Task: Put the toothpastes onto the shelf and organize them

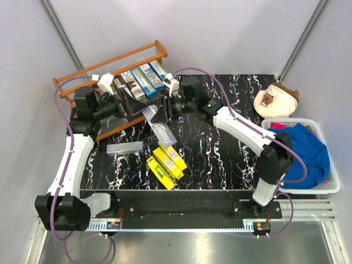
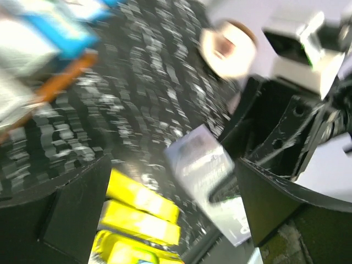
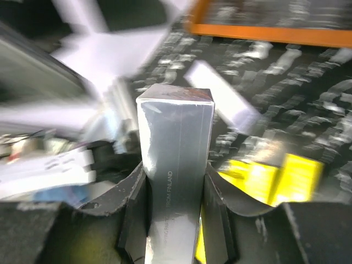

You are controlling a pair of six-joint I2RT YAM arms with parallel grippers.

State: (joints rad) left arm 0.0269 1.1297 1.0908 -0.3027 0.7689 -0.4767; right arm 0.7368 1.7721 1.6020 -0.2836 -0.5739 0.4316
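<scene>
My right gripper [image 1: 166, 108] is shut on a silver-grey toothpaste carton [image 1: 160, 126] and holds it tilted above the table, just in front of the shelf; in the right wrist view the jaws [image 3: 175, 176] clamp its sides [image 3: 176, 137]. My left gripper [image 1: 125, 106] is open beside it; in the left wrist view [image 2: 173, 165] that carton [image 2: 206, 170] hangs between the spread fingers, untouched. The orange-brown shelf [image 1: 88, 73] holds several blue-teal and black cartons [image 1: 144, 78]. Three yellow cartons [image 1: 166, 163] and one silver carton [image 1: 125, 147] lie on the table.
A white basket [image 1: 330, 187] with blue cloth stands at the right edge. A cream and brown object [image 1: 276, 99] lies behind it. The table top is black marbled [image 1: 220, 159]. The two arms are close together in front of the shelf.
</scene>
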